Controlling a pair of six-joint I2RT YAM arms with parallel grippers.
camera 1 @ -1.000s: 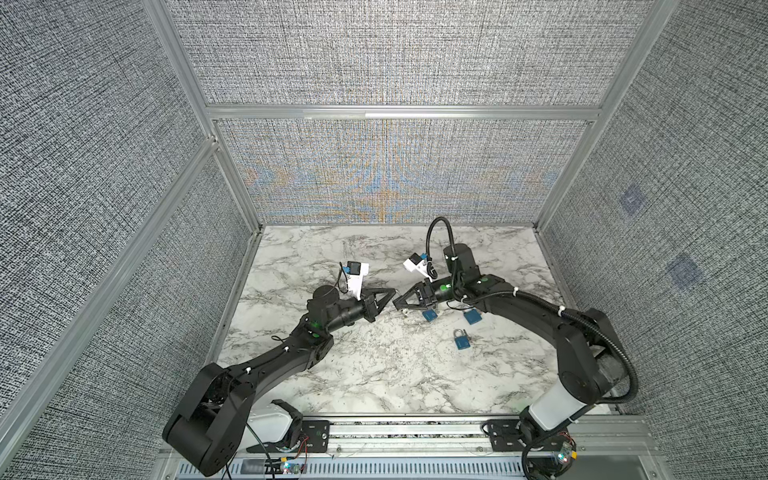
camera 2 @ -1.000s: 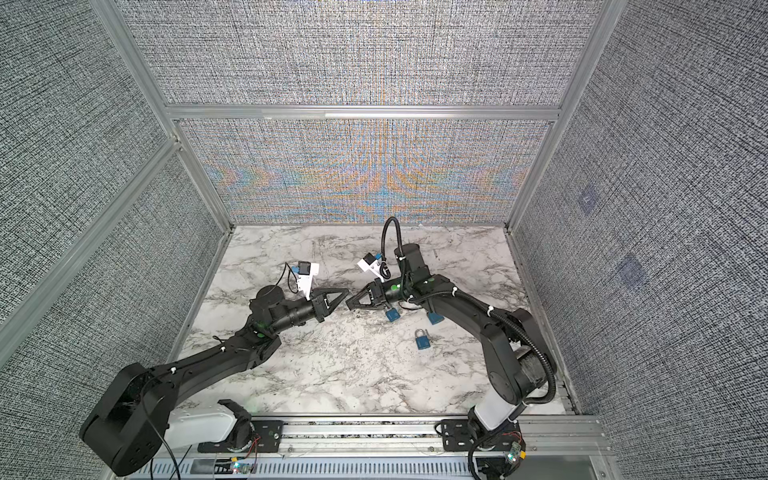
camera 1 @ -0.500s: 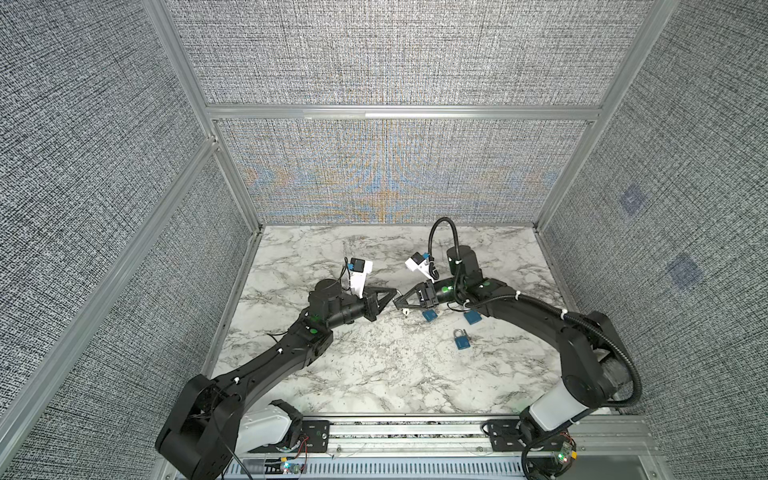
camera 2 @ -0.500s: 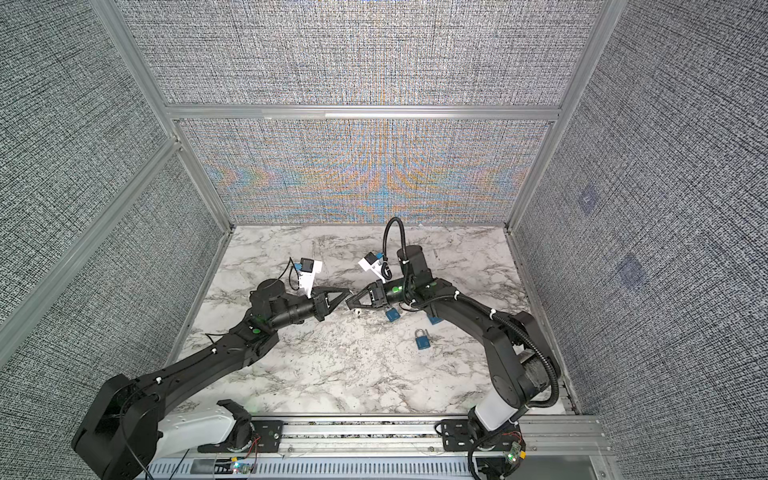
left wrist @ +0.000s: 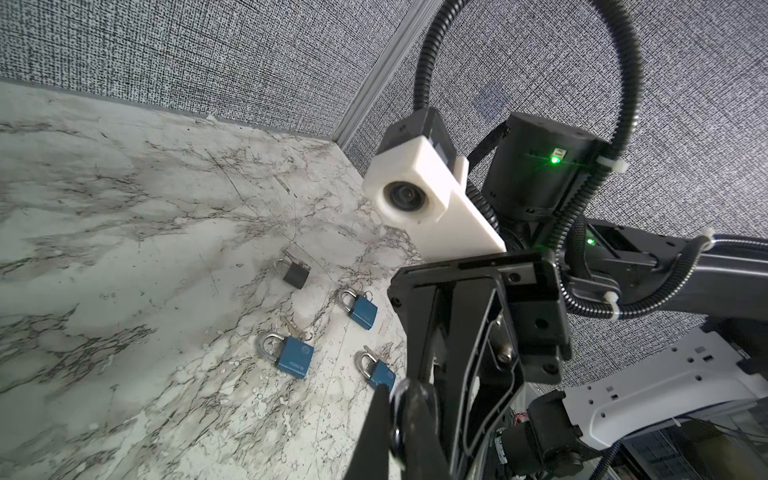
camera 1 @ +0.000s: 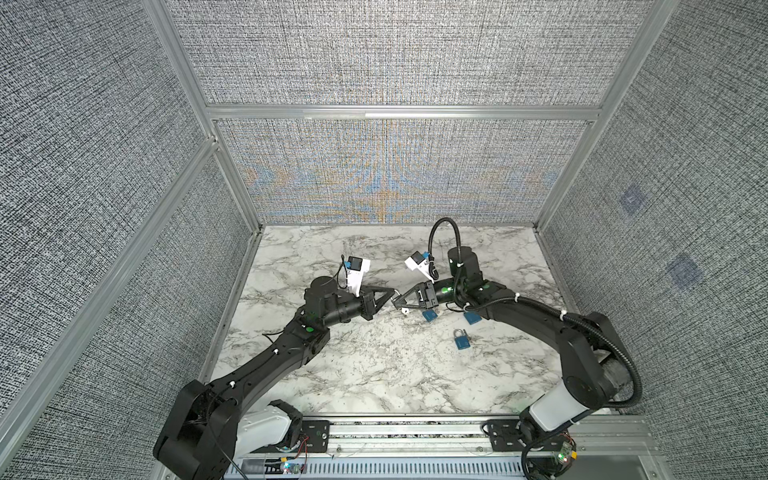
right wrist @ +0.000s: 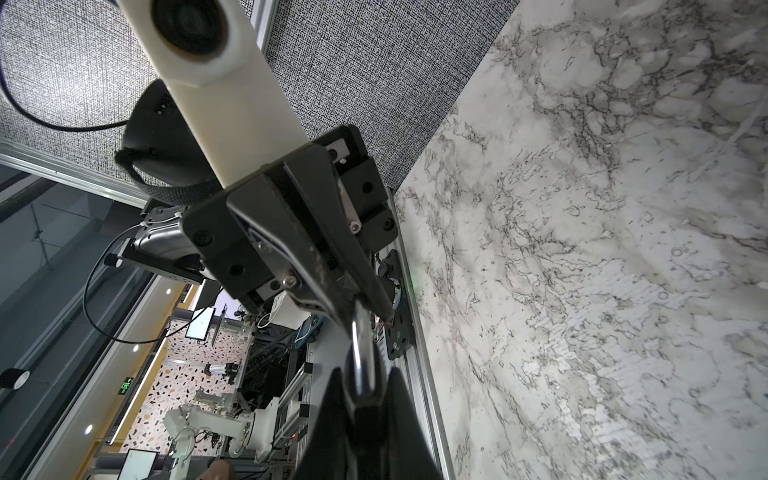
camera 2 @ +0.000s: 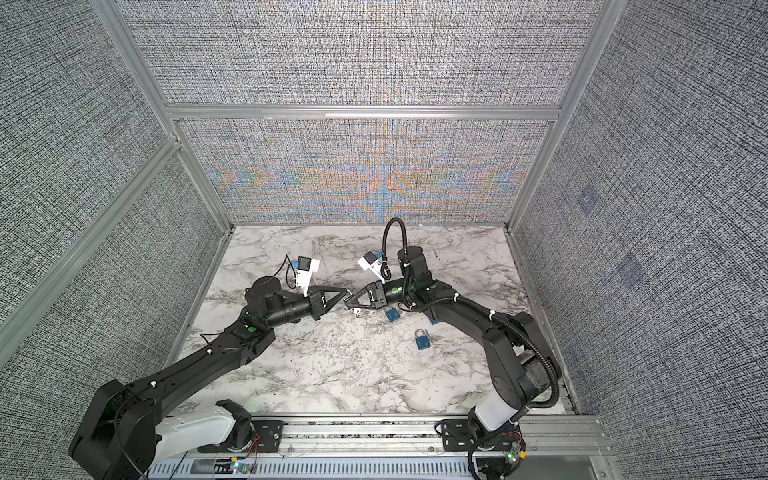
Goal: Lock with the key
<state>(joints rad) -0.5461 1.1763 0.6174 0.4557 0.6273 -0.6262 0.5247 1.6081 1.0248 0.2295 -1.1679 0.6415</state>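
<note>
Above the marble table [camera 1: 374, 374] my two grippers meet tip to tip. The left gripper [camera 1: 390, 294] [camera 2: 344, 293] and the right gripper [camera 1: 399, 300] [camera 2: 351, 300] are both shut on a small padlock bridging their tips. In the left wrist view its silver shackle [left wrist: 398, 399] sits pinched in the left gripper [left wrist: 397, 411]. In the right wrist view the shackle [right wrist: 361, 349] runs from the right gripper [right wrist: 363, 399] to the left fingertips [right wrist: 374, 299]. A blue padlock [camera 1: 461, 340] [camera 2: 423, 340] lies on the table to the right.
Two more blue padlocks [left wrist: 361, 313] [left wrist: 380, 374] and a dark one [left wrist: 296, 275] lie under the right arm, with the nearest blue one [left wrist: 293, 357] beside a loose key. Textured walls enclose three sides. A metal rail [camera 1: 415, 432] runs along the front.
The gripper tips have stayed together at the same spot. The left arm's elbow and base link have shifted slightly; both grips are unchanged.
</note>
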